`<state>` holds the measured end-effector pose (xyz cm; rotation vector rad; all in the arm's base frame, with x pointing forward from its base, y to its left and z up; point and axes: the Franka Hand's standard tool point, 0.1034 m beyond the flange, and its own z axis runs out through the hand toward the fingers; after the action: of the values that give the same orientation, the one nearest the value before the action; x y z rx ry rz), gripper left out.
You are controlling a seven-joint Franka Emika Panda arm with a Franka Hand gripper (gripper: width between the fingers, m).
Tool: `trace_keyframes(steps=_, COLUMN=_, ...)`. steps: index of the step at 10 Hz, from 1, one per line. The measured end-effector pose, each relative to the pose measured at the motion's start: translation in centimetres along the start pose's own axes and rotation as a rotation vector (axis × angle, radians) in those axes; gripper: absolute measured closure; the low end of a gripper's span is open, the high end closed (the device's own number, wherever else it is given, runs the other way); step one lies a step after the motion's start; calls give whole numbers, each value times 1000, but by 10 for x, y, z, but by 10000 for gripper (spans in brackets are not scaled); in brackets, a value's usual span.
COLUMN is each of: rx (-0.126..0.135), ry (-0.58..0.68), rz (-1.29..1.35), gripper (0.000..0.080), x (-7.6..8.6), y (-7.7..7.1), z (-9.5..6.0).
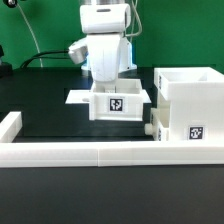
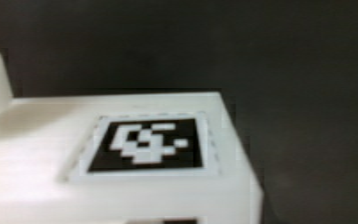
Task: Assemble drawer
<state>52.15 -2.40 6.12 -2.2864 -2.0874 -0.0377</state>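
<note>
White low wall [image 1: 70,152] borders the black table [image 1: 45,110] at 6 o'clock in the exterior view, with the marker board [image 1: 78,96] lying behind. Gripper [image 1: 105,80] hangs over a tagged tray [image 1: 120,104]; it is closed on the tray. Large box [image 1: 188,103] stands at 3 o'clock, a knobbed tray [image 1: 155,130] beside it. Wrist view: blurred tag [image 2: 149,145] on white plastic

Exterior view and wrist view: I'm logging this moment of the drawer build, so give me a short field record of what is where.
gripper: above the small tray, closed on the tray
small tray: held above the table, tag facing the camera
large box: at the exterior view's right, open top, tag on front
knob: on a part beside the large box
low white wall: along the front
wrist view: blurred tag on white surface
</note>
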Motion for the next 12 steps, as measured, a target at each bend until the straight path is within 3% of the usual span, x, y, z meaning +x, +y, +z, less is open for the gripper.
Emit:
trace_keyframes(steps=3, rx=3, ry=0, rz=4, gripper=757, x=-2, y=-1, z=1)
trace_keyframes(steps=5, rx=-8, ry=3, rz=-54, gripper=757, x=-1, y=-3, z=6)
trace_keyframes(steps=6, rx=2, ry=4, rz=-61, gripper=757, x=2, y=-1, z=6)
trace_keyframes(steps=9, rx=-3, ry=13, rz=-67, gripper=757, x=14, y=14, z=7)
trace_keyframes(steps=12, rx=-1, ry=12, rz=-64, gripper=757, x=12, y=13, z=7)
